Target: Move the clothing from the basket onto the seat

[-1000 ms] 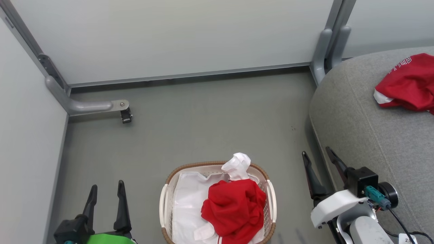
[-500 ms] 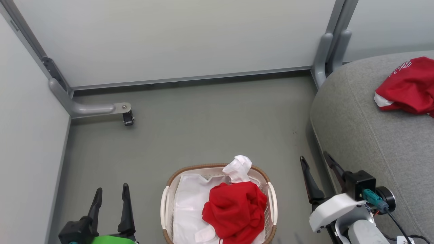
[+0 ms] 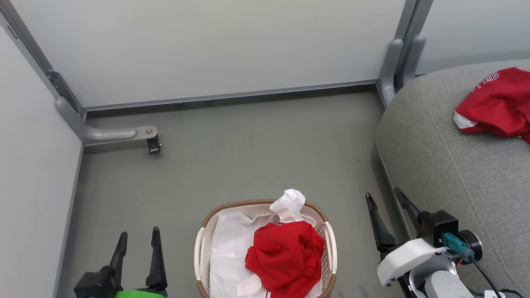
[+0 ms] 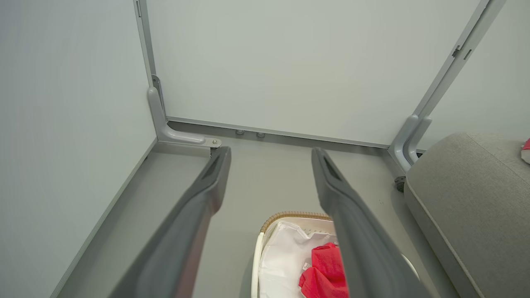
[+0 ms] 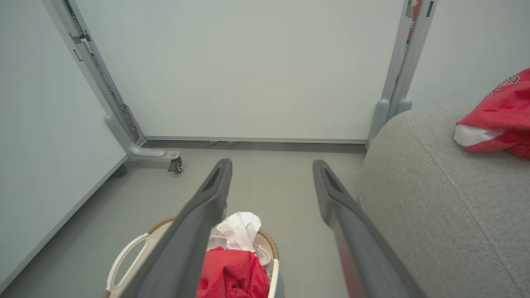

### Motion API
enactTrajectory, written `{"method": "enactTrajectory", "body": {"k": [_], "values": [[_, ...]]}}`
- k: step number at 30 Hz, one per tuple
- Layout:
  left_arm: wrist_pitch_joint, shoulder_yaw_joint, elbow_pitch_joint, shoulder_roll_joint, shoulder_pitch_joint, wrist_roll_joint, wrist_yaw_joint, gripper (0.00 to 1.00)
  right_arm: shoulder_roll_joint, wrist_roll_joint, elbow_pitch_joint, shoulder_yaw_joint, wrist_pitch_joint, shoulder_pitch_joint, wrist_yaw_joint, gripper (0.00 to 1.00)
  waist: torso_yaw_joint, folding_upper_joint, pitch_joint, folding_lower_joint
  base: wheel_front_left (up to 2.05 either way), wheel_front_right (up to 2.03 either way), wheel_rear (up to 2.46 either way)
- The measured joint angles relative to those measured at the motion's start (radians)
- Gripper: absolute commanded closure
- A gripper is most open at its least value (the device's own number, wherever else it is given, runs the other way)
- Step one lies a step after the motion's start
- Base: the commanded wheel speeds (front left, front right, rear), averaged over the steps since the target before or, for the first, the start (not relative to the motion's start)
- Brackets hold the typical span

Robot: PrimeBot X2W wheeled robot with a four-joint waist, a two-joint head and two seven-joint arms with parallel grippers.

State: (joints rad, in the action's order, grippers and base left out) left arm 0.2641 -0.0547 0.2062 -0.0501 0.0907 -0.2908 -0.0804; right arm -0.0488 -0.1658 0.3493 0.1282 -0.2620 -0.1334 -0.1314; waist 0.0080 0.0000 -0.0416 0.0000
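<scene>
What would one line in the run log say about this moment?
left pincer: open, empty | right pincer: open, empty | crumpled red garment: in basket | lettered red garment: on sofa cushion

Grey floor (image 3: 248, 145) closed in by pale wall panels (image 3: 215, 45)
A grey metal foot (image 3: 112, 133) with a small black wheel (image 3: 153, 145) juts from the corner at the head view's middle left; a grey post (image 3: 397, 54) stands at upper right.

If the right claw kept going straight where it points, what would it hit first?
Probably bare floor by the wall panel; the right gripper aims between basket and seat. Depth is unclear.
</scene>
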Motion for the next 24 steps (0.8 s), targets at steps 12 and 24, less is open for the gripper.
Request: {"method": "enactTrajectory", "body": {"k": [12,24], "values": [[0.0,-0.026,-0.002,0.0,-0.012,0.017,0.0,0.0,0.0,0.002,-0.013,-0.011,0.0,-0.015,0.0,0.0,-0.003,0.0,-0.036,0.0,0.0,0.0,0.0],[0.0,-0.216,0.12,0.001,-0.315,0.128,-0.043,0.0,0.0,0.053,-0.093,-0.067,0.0,-0.111,0.0,0.0,-0.025,0.0,-0.195,0.0,0.0,0.0,0.0]]}}
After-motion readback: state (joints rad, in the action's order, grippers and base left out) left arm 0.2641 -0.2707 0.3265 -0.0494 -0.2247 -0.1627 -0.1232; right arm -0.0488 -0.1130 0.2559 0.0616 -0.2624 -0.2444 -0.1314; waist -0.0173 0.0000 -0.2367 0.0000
